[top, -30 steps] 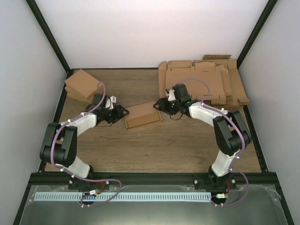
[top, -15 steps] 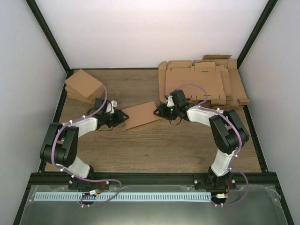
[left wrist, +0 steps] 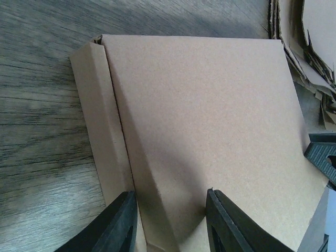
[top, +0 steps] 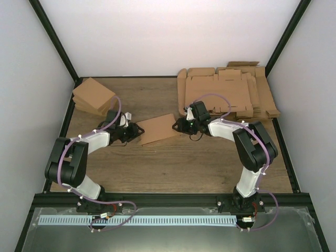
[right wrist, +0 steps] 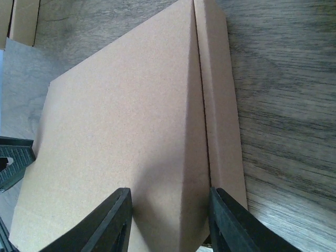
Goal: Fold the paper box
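The left tool (top: 138, 129) at nine o'clock and the right tool (top: 177, 125) at three straddle the paper box (top: 157, 129), probably to square it. Whether they clamp it, I cannot tell.

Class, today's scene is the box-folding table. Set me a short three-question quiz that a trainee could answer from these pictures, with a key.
1. True or false: the paper box lies on the table between the left gripper and the right gripper.
2. Where is the pile of flat cardboard sheets? A: far right of the table. B: far left. C: the near edge.
3. Name what sits at the table's far left corner.
Key: 1 true. 2 A. 3 the pile of small brown boxes.
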Robot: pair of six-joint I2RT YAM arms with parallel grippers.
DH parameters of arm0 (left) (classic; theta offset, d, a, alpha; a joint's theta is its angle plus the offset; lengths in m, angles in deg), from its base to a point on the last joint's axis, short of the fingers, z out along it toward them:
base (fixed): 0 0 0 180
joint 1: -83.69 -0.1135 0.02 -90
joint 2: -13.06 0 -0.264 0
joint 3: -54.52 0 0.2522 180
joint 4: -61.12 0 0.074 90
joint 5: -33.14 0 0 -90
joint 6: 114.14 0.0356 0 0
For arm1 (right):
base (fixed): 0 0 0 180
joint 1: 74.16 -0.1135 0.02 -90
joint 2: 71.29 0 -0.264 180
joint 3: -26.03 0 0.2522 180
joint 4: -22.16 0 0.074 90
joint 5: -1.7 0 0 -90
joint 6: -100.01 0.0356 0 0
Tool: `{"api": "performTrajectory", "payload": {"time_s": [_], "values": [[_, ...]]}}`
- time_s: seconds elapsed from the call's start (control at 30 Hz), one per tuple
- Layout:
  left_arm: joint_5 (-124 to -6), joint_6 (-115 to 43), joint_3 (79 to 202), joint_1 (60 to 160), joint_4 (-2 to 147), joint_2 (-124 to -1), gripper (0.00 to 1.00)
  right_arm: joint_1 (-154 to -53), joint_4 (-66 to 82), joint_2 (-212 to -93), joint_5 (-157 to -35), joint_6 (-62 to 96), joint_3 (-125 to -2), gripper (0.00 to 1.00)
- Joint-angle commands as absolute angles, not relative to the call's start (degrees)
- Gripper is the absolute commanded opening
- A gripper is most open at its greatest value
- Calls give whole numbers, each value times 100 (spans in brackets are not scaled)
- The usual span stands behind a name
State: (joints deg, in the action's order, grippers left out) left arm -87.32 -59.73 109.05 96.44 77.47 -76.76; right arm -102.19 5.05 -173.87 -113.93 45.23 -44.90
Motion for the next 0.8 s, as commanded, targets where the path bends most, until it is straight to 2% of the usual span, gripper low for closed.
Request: {"api": "performTrajectory", "payload": {"time_s": [0.0, 0.1, 0.23, 0.43, 0.5, 0.7, 0.77], "values": [[-8476, -5811, 10802, 9740, 7844, -7800, 38, -10352, 299, -17597, -11252, 4199, -4422, 43], [-8428, -5782, 10826, 9749, 7900, -7777, 37, -10352, 230, -17441, -11134, 4052, -4442, 50], [-8264, -5683, 10931, 9749, 8088, -7676, 37, -10352, 113, -17078, -10851, 3772, -4530, 68], [-8128, -5572, 11101, 9749, 8303, -7596, 37, -10352, -369, -16874, -10361, 3383, -4850, 69], [-8115, -5544, 11141, 9744, 8350, -7577, 37, -10352, -398, -16843, -10173, 3320, -4855, 66], [-8104, -5493, 11234, 9749, 8498, -7439, 37, -10342, -276, -17003, -10547, 3209, -4933, 40], [-8116, -5498, 11250, 9749, 8546, -7390, 37, -10343, -197, -17061, -10800, 3213, -4941, 34]]}}
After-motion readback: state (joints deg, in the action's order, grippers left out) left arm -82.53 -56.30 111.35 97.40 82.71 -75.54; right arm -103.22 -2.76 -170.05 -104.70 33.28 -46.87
